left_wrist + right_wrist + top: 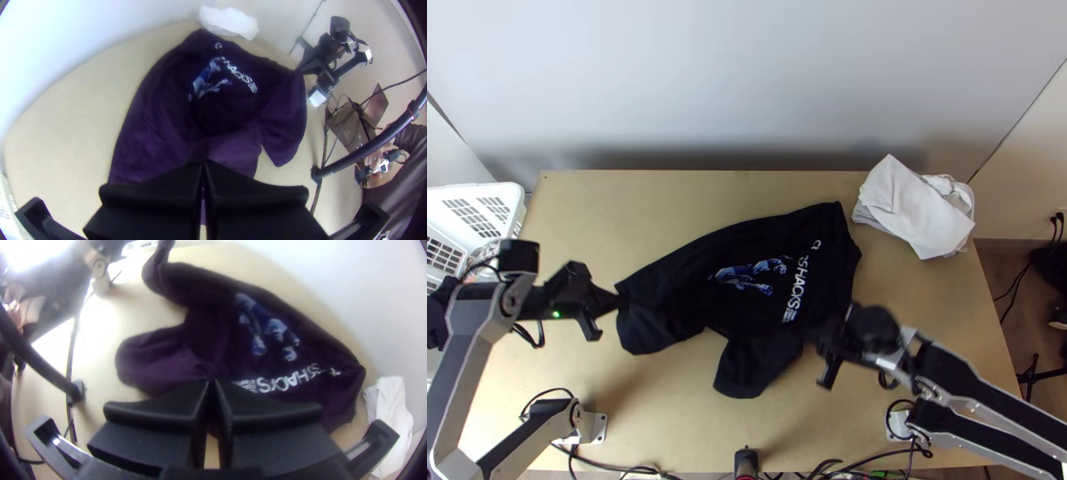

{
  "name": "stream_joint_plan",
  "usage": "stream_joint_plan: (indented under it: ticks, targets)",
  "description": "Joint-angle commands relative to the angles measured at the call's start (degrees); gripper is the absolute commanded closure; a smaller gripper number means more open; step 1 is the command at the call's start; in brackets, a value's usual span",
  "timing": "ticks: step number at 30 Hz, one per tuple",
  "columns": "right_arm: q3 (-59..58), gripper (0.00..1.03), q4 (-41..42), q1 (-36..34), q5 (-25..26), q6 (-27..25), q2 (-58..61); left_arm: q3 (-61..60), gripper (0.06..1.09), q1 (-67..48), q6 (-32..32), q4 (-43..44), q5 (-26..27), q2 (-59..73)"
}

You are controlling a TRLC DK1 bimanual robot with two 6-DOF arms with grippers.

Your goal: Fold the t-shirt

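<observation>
The black t-shirt [755, 280] lies unevenly spread across the middle of the table, its printed front up and one part sticking out towards the near edge. At its left end is my left gripper [617, 302], shut on the cloth, which rises to it in the right wrist view. My right gripper [814, 336] is at the shirt's near right side. In the left wrist view the left gripper [203, 163] has its fingers together over the shirt [155, 129]. Creases in the shirt [164, 355] converge at the right gripper [213, 382], shut on the fabric in the right wrist view.
A pile of white cloth [915, 208] rests at the table's back right corner. To the left stands a white basket [479, 210]. Bare tabletop [635, 208] lies behind the shirt's left part. Cables run along the near edge.
</observation>
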Motion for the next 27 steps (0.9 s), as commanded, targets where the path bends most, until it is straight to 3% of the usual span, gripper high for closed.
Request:
stream_joint_plan:
  ticks: [1,9,27]
  targets:
    - [17.16,1.00,-1.78,-12.80,-3.14,3.32,4.23,16.39,1.05,0.52,-7.84,-0.10,1.87,1.73]
    - [34.21,1.00,-1.96,-20.36,-3.49,4.72,11.52,33.17,1.05,1.58,-17.59,3.77,2.14,7.62]
    - [45.90,1.00,1.47,-31.17,-4.19,7.62,13.19,38.89,1.05,11.95,-30.51,10.98,2.23,12.28]
